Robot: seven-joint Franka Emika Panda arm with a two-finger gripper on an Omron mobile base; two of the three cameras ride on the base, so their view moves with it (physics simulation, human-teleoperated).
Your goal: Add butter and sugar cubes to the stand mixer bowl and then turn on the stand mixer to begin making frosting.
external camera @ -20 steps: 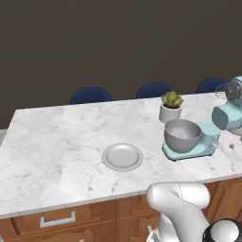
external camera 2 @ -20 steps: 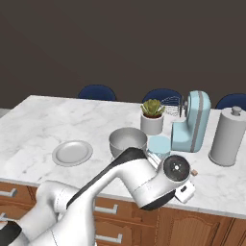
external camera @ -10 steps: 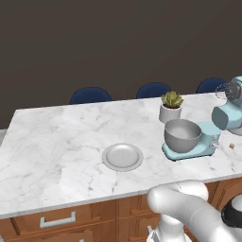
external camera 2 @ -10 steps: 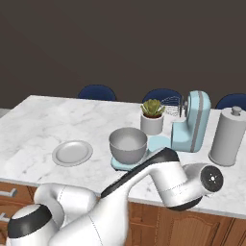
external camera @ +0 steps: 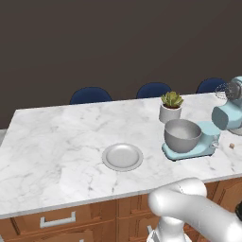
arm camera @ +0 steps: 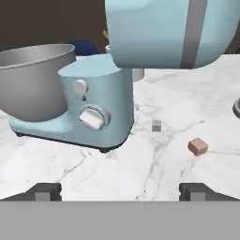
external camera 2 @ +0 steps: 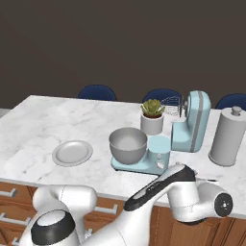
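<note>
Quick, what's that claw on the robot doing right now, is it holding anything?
Gripper: open, holding nothing, low over the counter beside the stand mixer.

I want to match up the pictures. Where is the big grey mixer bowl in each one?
Left base view: the stand mixer bowl sits right of centre, on the stand mixer base.
Right base view: the bowl sits at the middle, right of the plate.
Hand view: the bowl is at the left edge.
Shared landmark: the blue mixer beside it.
</note>
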